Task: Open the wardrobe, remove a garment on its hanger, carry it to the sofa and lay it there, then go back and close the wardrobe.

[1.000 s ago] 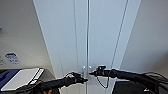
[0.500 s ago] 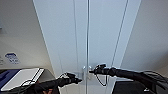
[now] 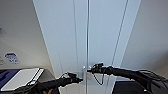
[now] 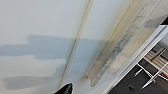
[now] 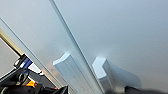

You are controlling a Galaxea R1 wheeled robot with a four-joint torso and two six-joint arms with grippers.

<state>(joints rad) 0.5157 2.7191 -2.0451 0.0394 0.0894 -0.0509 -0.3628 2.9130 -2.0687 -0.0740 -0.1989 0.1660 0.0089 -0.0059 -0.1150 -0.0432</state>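
Note:
The wardrobe (image 3: pixel 100 37) stands right in front of me, tall and white, with both doors shut along the centre seam. Its small paired handles (image 3: pixel 85 71) sit low at the seam, and the right wrist view shows them close up as two white blocks (image 5: pixel 72 72) on either side of the seam. My right gripper (image 3: pixel 92 69) is at the handles, reaching in from the right. My left gripper (image 3: pixel 78 80) is just below and left of them, close to the left door (image 4: pixel 37 25). The garment, hanger and sofa are hidden.
A low surface with a white and blue flat item (image 3: pixel 22 77) lies at the lower left. Grey wall flanks the wardrobe, with a blue sticker (image 3: pixel 11 58) on the left. Beside the wardrobe's edge, a white rack frame (image 4: pixel 152 72) stands over dark floor.
The right gripper has edged slightly left toward the seam and handles. The left arm has also shifted.

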